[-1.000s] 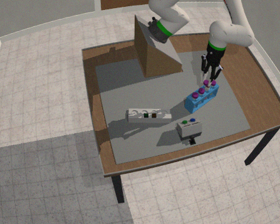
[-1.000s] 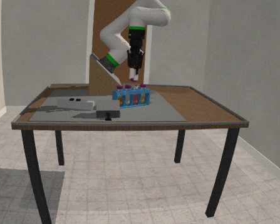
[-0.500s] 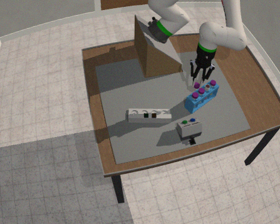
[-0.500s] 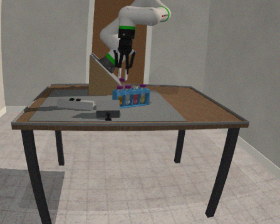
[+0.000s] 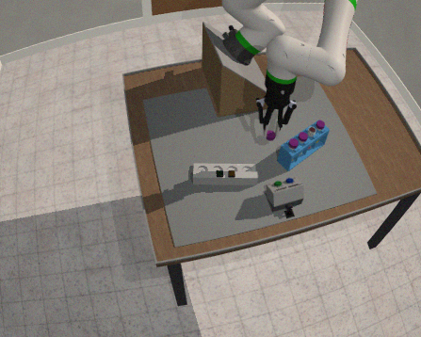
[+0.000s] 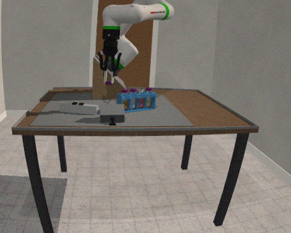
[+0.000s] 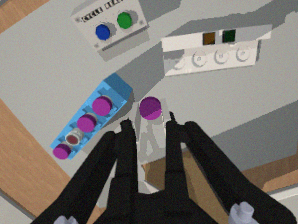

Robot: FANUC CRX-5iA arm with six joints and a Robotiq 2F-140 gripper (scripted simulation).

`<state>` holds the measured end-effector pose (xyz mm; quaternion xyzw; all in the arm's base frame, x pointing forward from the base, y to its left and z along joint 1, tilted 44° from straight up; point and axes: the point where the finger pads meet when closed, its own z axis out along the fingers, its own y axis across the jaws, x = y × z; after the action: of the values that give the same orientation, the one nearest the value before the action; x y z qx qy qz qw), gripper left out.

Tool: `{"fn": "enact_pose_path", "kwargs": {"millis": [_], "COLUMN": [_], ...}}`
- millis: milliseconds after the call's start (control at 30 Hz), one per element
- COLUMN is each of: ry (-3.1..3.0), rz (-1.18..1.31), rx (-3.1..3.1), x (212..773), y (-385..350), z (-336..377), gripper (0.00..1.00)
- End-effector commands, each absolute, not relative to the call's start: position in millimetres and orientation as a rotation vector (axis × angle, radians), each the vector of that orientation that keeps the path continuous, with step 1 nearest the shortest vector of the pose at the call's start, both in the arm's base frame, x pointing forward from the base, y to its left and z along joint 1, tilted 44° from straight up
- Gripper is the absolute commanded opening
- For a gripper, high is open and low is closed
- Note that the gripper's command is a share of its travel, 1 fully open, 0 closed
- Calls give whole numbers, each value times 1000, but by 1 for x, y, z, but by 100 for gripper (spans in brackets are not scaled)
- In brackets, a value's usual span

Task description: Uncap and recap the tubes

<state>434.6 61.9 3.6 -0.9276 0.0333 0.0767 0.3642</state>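
My gripper (image 5: 271,129) (image 6: 108,81) (image 7: 150,108) is shut on a purple cap (image 5: 270,135) (image 6: 109,82) (image 7: 151,107). It holds the cap in the air above the grey mat, left of the blue decapping station (image 5: 289,160) (image 6: 137,106) (image 7: 118,86). In the station, three tubes carry purple caps (image 5: 293,143) (image 5: 303,136) (image 5: 320,124). One tube (image 5: 312,130) (image 7: 74,138) stands open, second from the far end. The white cap tray (image 5: 212,179) (image 6: 78,109) (image 7: 180,67) lies farther left; the nests I can see look empty. Its amber lamp (image 7: 209,37) and green lamp (image 7: 229,35) look dark.
The small key desk (image 5: 287,195) (image 6: 112,117) stands near the front edge with the blue key (image 5: 290,180) (image 7: 103,31) and the green key (image 5: 278,184) (image 7: 124,20). A tall brown wedge (image 5: 226,80) (image 6: 99,89) stands behind the gripper at the arm's base.
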Motion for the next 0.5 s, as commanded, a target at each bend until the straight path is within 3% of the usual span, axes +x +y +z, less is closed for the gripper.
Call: {"fn": "enact_pose_path", "kwargs": {"millis": [0, 467], "ry": [84, 84], "rz": [197, 197], "rx": [-2385, -2385], "x": [444, 466], "y": [39, -28], "z": [-19, -87], "gripper": [0, 0]}}
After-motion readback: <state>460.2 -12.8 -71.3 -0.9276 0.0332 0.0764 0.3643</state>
